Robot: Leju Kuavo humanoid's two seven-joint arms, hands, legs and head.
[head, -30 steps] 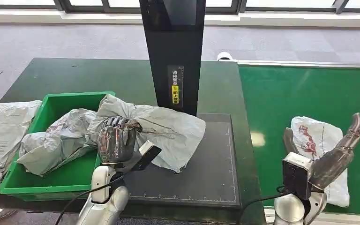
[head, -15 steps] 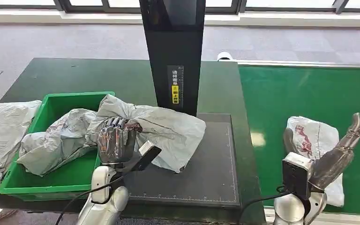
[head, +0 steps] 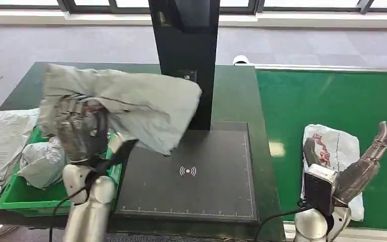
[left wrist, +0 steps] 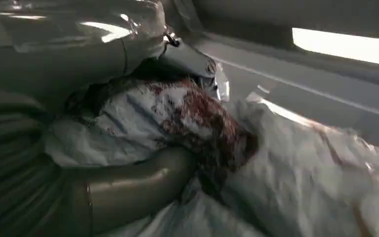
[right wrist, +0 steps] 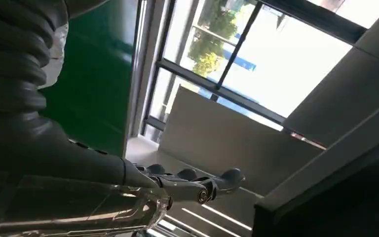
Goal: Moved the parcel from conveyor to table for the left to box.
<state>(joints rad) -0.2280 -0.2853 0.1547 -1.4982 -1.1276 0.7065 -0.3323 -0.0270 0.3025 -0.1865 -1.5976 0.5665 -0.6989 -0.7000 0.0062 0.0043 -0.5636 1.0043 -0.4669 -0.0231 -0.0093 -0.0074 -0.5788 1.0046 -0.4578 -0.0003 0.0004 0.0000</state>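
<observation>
My left hand (head: 80, 128) grips a grey plastic parcel (head: 131, 103) and holds it in the air over the green box (head: 15, 194) and the left part of the black scale pad (head: 196, 176). The left wrist view has my thumb and fingers (left wrist: 128, 182) wrapped in that parcel's red-printed film (left wrist: 187, 118). A second white parcel with red print (head: 332, 151) lies on the green conveyor (head: 322, 101). My right hand (head: 363, 161) hovers above it with fingers straight and apart, holding nothing; the same hand (right wrist: 187, 185) points toward the windows in the right wrist view.
Another grey parcel (head: 43, 161) lies inside the green box. More grey bags (head: 2, 141) sit left of the box. A black scanner column (head: 184, 55) rises behind the pad. The dark green table (head: 131, 75) extends behind.
My left hand has lifted the grey parcel off the scale pad and swung it up and left over the green box, uncovering the pad. The conveyor parcel has crept left; my right hand stays still.
</observation>
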